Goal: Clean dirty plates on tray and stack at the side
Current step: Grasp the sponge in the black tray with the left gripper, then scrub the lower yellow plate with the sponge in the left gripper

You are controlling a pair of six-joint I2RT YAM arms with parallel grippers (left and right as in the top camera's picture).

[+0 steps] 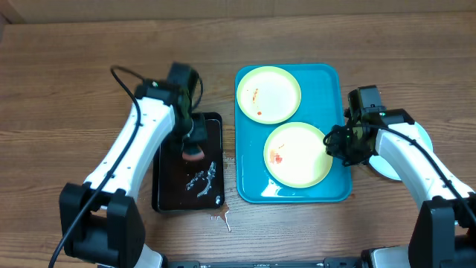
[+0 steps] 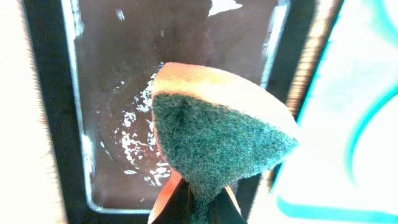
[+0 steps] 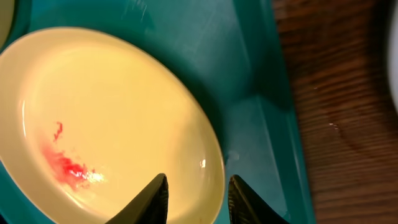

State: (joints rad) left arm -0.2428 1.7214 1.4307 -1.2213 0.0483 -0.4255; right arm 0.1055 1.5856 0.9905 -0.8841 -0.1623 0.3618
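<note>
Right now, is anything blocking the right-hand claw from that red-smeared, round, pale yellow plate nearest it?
Nothing visible does. The right gripper is open, and the rim of the red-smeared pale yellow round plate lies between its fingers, on the turquoise plastic tray.

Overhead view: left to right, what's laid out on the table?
Black tray with the sponge held over it → blue tray carrying two plates → third plate on the bare table, partly hidden.
</note>
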